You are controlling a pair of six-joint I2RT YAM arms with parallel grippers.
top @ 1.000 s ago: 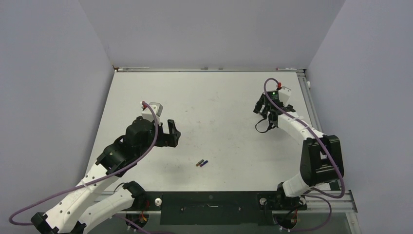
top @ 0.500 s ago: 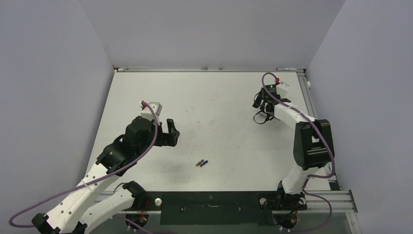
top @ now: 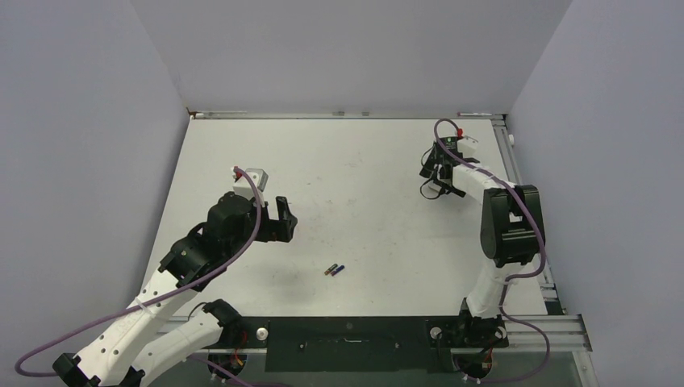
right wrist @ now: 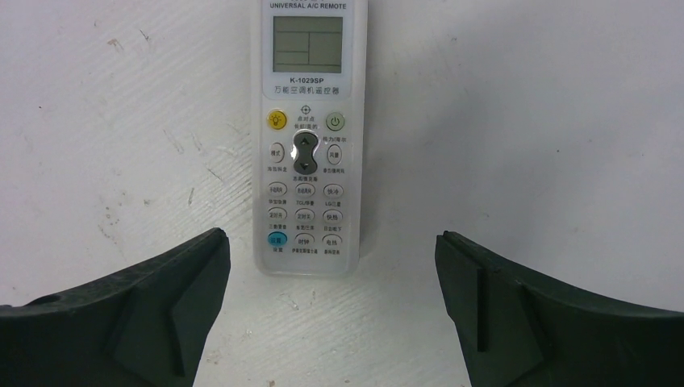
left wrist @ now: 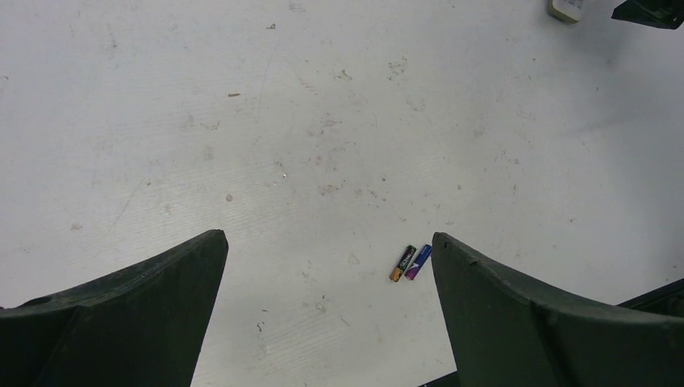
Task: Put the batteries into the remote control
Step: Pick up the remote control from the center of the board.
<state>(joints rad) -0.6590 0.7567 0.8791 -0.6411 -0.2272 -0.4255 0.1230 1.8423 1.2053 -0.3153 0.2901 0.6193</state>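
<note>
Two batteries lie side by side on the white table, near the front centre. The left wrist view shows them as one black-and-gold battery and one blue-purple battery, just inside my right fingertip. My left gripper hovers open and empty, up and to the left of them. The remote control lies face up, screen and buttons showing, at the far right of the table. My right gripper hangs open just short of its lower end, holding nothing. A corner of the remote control shows in the left wrist view.
Grey walls close in the table on three sides. A metal rail runs along the far edge and another rail along the right edge, close to the right arm. The table top is scuffed white.
The right arm has moved a little and lowered its gripper close to the table. The left arm and the batteries have hardly moved.
</note>
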